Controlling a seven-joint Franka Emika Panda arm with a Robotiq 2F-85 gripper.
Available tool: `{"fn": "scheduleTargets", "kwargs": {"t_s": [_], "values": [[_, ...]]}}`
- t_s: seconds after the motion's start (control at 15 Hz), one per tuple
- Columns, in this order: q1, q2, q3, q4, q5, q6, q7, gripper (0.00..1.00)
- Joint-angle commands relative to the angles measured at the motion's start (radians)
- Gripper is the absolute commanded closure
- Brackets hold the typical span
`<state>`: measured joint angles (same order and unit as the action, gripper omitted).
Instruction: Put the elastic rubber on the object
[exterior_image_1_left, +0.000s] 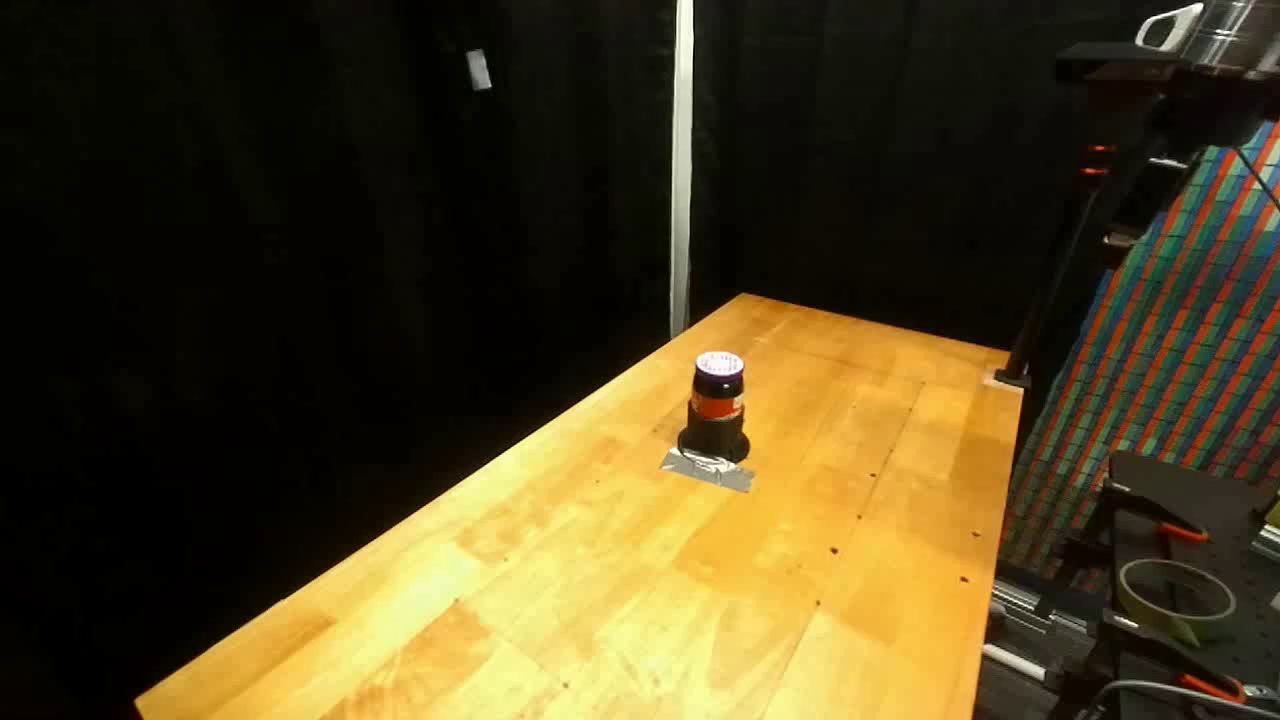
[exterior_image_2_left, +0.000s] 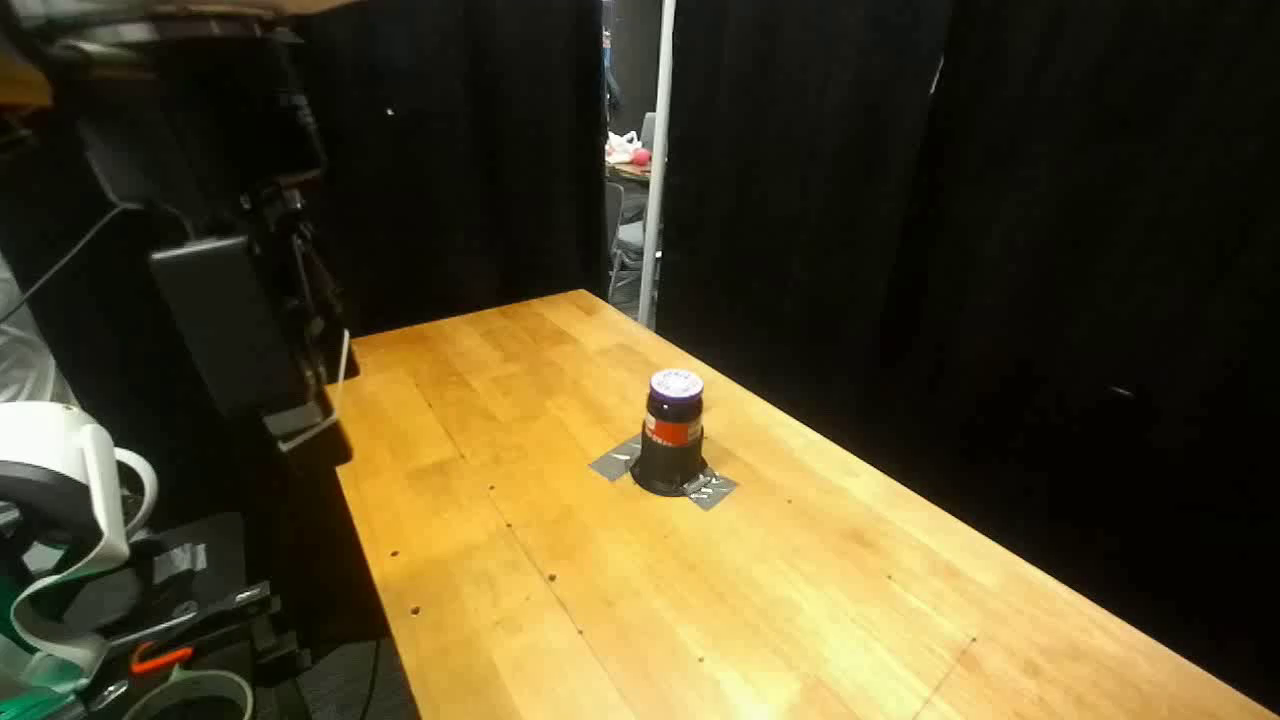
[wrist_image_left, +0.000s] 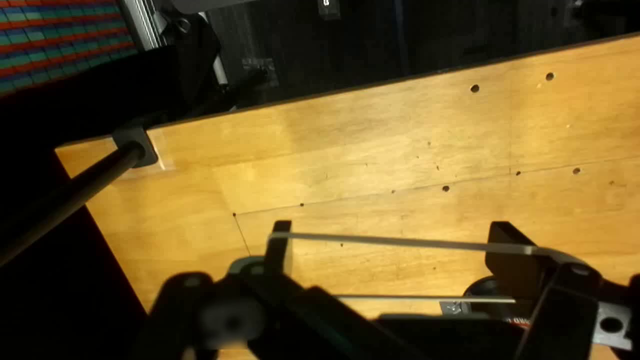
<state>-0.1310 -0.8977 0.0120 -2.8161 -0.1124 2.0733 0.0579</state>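
Observation:
The object (exterior_image_1_left: 719, 405) is a small dark jar with an orange-red band and a white, purple-edged lid. It stands upright in a black base, with grey tape on the table, and also shows in an exterior view (exterior_image_2_left: 673, 430). My gripper (wrist_image_left: 390, 230) is open in the wrist view. The elastic rubber (wrist_image_left: 400, 242) is a pale band stretched around both spread fingers. The object's base (wrist_image_left: 480, 288) is partly hidden behind the right finger there. In an exterior view my gripper (exterior_image_2_left: 315, 395) hangs above the table's left edge, apart from the object, with the elastic rubber (exterior_image_2_left: 342, 375) visible.
The wooden table (exterior_image_1_left: 600, 600) bears the object. A dark pole (wrist_image_left: 75, 195) rises from a clamp at the table's corner. Black curtains (exterior_image_2_left: 1000, 250) hang beyond the edges. A side surface with a roll of tape (exterior_image_1_left: 1175, 600) stands beside the table.

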Motion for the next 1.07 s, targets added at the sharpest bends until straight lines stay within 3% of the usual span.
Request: {"fn": "scheduleTargets", "kwargs": {"t_s": [0.0, 0.67, 0.87, 1.0], "values": [[0.008, 0.002, -0.007, -0.010, -0.007, -0.013, 0.006, 0.00], [0.008, 0.017, -0.007, -0.027, -0.007, -0.013, 0.006, 0.00], [0.045, 0.075, 0.029, 0.096, -0.009, -0.124, -0.009, 0.00], [0.080, 0.188, 0.079, 0.226, -0.009, -0.183, 0.009, 0.00]]}}
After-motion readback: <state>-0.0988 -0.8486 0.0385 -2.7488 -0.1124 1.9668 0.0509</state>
